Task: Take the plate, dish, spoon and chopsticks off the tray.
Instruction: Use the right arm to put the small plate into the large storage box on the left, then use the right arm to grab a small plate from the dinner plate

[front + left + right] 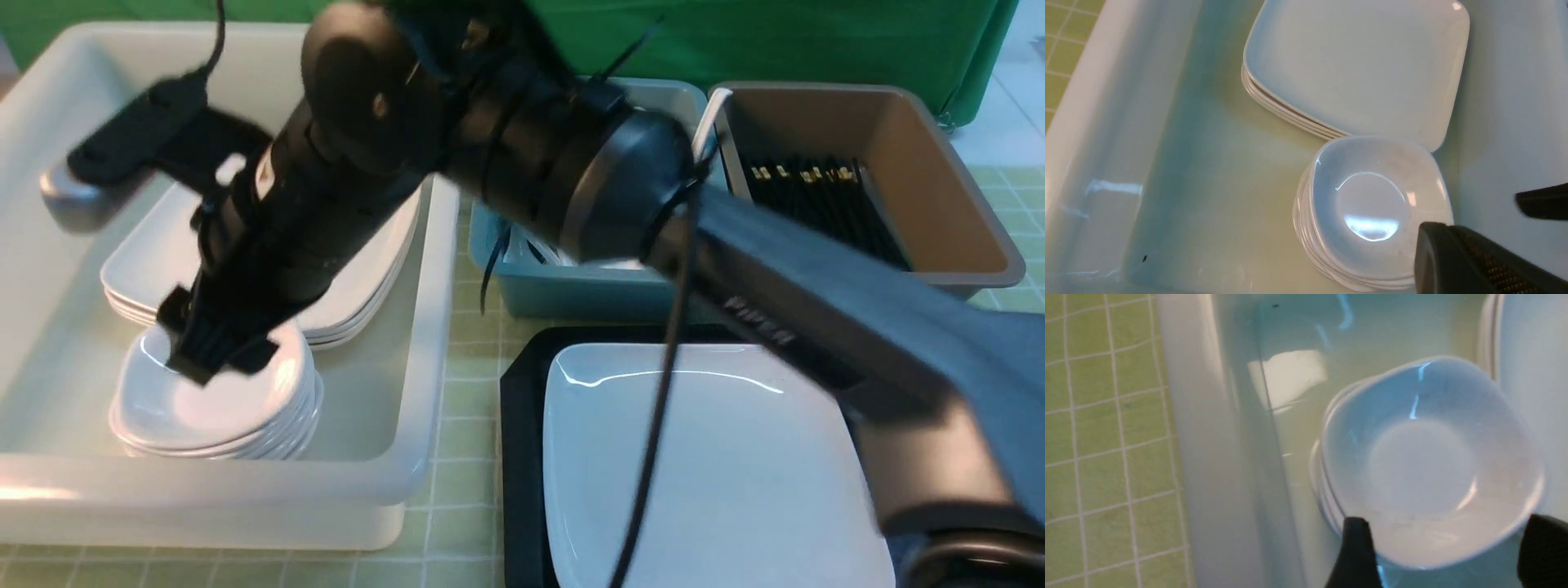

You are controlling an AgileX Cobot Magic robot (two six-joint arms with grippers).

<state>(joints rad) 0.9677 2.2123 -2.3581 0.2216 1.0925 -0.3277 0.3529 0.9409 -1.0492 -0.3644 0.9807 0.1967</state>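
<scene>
The dish (1425,465) sits atop the stack in the white bin (408,490), and the right gripper (214,359) hangs over it, jaws wide either side of its rim, so the dish step looks about done. The left gripper (114,163) is shut and empty. The plate (718,465) lies flat on the tray (521,457), so the next move likely calls for lifting clear and pinching its shallow rim

There were three bins: a white bin (245,490), a teal bin (571,298) and a brown bin (939,180). One tray (518,457) held one plate (735,490). Two stacks, large plates (1355,61) and small dishes (1372,196), and bundled chopsticks (816,196) resisted counting.
</scene>
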